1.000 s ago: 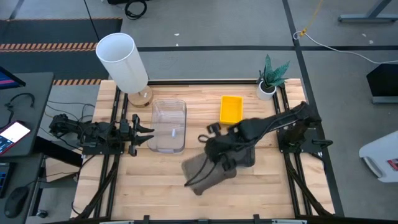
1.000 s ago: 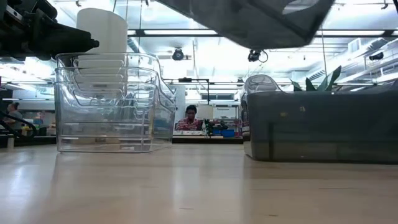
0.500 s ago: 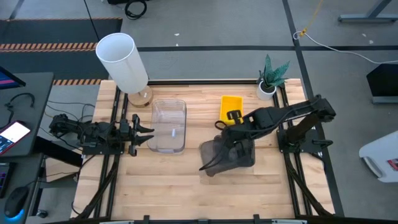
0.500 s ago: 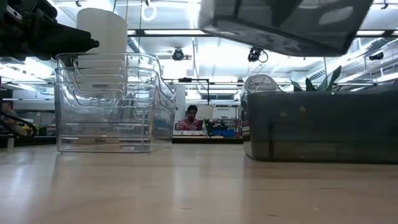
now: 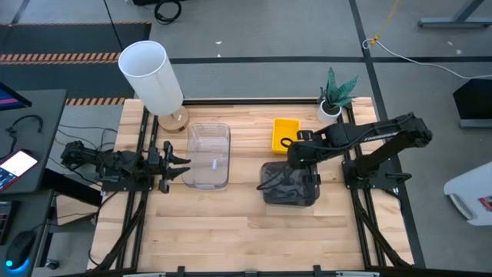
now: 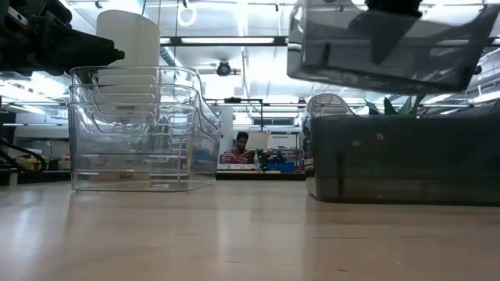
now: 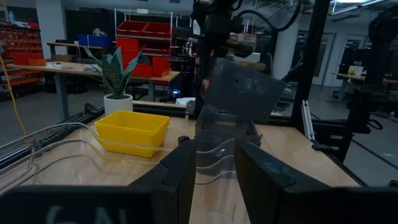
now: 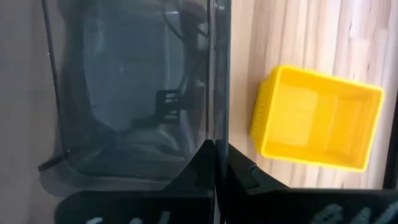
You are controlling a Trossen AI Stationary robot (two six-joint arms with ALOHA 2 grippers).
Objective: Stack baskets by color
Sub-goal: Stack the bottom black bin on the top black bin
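High view: the right gripper is reached over the table's middle, clenched on the rim of a smoky grey basket above the grey stack. The left gripper, fingers parted and empty, is parked beside the clear baskets.

Low view: the held basket is seen lifted clear over the grey stack.

Right wrist view: a yellow basket is seen alongside.

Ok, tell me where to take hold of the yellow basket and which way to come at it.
Take the yellow basket by one thin side wall at the rim, coming straight down from above. It sits upright with its mouth open, so one finger can slip inside the wall and one outside. The side toward the plant pot looks freer; the right hand hovers by the other end.
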